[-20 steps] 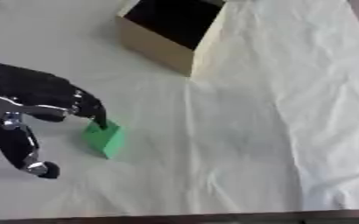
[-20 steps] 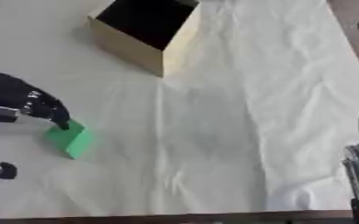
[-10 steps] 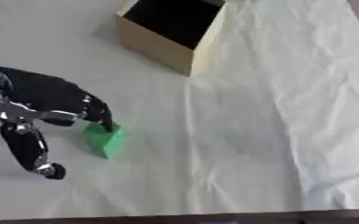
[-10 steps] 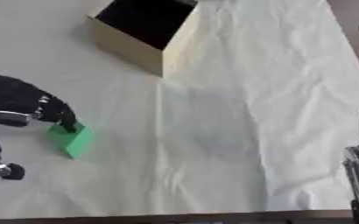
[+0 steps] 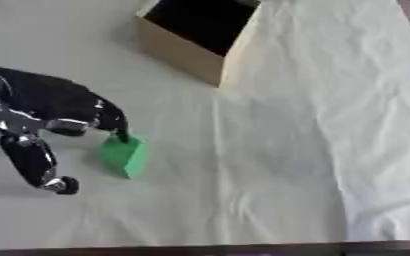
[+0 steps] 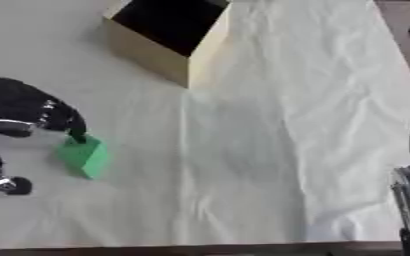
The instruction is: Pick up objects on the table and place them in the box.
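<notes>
At the table's left, the left robot hand (image 5: 47, 107) spreads open, fingertips hovering above green block (image 5: 124, 156).

Matt, creased cream cloth (image 5: 331, 125) over the whole table. Plain tan cardboard for the box (image 5: 179, 51) near the far edge, dull outside and dark within. Smooth matt green block (image 5: 124, 155), looks plastic; glossy black shell and shiny silver metal on the left hand (image 5: 47, 107).
</notes>
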